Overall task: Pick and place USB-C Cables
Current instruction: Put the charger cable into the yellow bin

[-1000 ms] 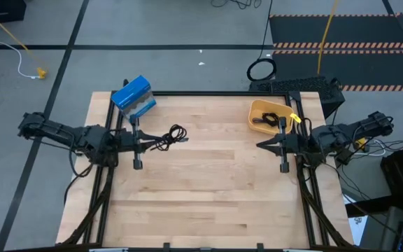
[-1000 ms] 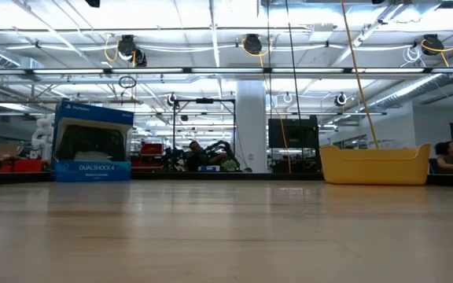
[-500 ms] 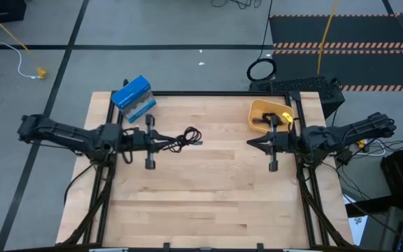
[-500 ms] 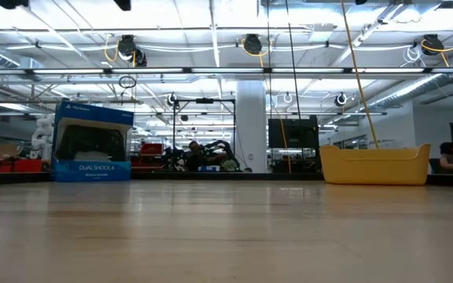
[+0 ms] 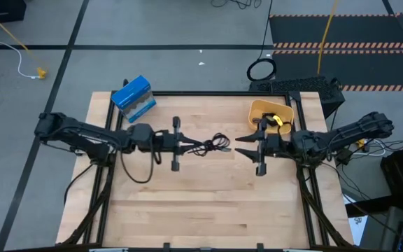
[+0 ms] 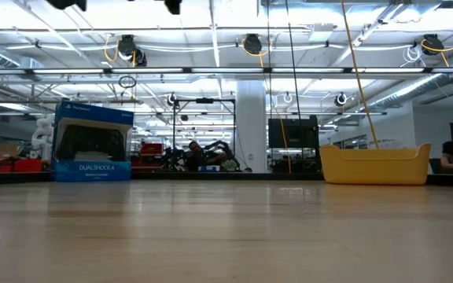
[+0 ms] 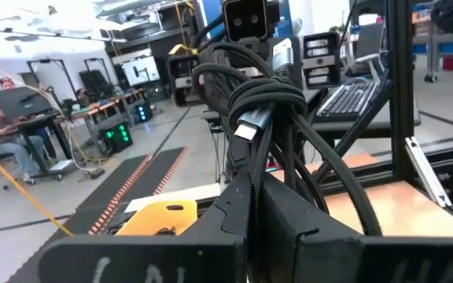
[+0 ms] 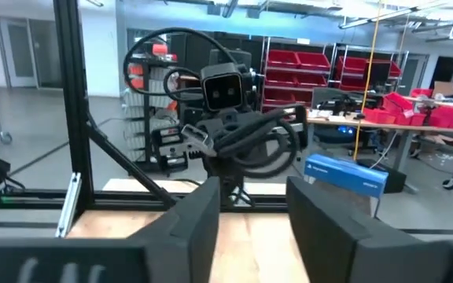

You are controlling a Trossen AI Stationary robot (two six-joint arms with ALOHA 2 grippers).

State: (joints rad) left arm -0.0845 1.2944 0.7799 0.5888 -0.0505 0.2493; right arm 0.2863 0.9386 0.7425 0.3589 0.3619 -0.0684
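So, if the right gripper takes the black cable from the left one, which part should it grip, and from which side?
Probably the free loops of the black cable, which stick out past the left gripper toward the open right gripper. Approaching level from the right arm's own side looks best.

Grey concrete floor (image 5: 152,28), black mat with striped hazard tape (image 5: 341,31), white pillar (image 6: 252,126), ceiling strip lights (image 6: 211,31), red storage bins (image 8: 301,82), distant workbenches (image 7: 93,118).

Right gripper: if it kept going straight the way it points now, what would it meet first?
Probably the black cable held out by the left gripper. The right gripper, open, points straight at it across a short gap; relative heights are unclear.
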